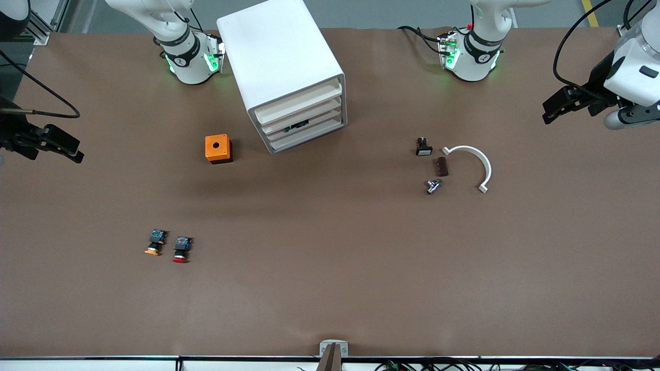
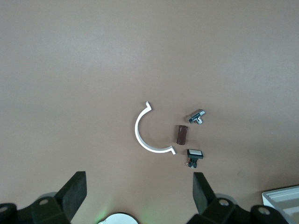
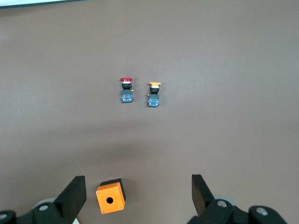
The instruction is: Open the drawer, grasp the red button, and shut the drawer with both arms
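Note:
The white drawer cabinet (image 1: 289,67) stands between the two arm bases, its several drawers (image 1: 301,121) all shut. The red-capped button (image 1: 181,249) lies on the open table toward the right arm's end, nearer to the front camera than the cabinet. It also shows in the right wrist view (image 3: 126,89). My right gripper (image 1: 67,147) hangs open and empty over the table's edge at the right arm's end (image 3: 138,184). My left gripper (image 1: 554,108) hangs open and empty over the left arm's end (image 2: 139,186).
An orange-capped switch (image 1: 154,243) lies beside the button. An orange box with a hole (image 1: 218,148) stands beside the cabinet. Toward the left arm's end lie a white curved bracket (image 1: 479,162), a brown block (image 1: 442,166), a metal fitting (image 1: 433,186) and a black switch (image 1: 424,148).

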Controlling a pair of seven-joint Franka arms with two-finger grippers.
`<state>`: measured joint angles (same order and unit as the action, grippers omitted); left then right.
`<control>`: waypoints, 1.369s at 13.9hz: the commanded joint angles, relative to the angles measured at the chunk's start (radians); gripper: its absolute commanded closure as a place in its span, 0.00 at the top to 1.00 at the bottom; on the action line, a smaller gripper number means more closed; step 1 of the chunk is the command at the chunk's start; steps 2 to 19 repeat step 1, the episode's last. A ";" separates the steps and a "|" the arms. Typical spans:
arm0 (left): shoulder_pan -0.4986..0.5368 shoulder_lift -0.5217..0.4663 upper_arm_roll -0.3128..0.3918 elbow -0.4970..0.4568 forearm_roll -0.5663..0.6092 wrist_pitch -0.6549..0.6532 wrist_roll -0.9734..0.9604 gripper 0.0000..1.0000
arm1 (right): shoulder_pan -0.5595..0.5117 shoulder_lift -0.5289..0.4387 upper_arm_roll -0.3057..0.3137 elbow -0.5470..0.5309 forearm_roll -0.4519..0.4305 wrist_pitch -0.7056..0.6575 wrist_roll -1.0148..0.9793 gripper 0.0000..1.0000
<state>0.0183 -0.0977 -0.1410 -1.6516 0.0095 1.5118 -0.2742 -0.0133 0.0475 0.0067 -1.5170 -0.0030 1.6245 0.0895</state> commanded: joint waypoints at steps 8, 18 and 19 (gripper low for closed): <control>0.003 0.019 -0.003 0.032 0.006 -0.018 0.010 1.00 | -0.013 -0.034 0.010 -0.032 0.000 0.008 0.004 1.00; 0.003 0.019 -0.003 0.032 0.006 -0.018 0.010 1.00 | -0.013 -0.034 0.010 -0.032 0.000 0.008 0.004 1.00; 0.003 0.019 -0.003 0.032 0.006 -0.018 0.010 1.00 | -0.013 -0.034 0.010 -0.032 0.000 0.008 0.004 1.00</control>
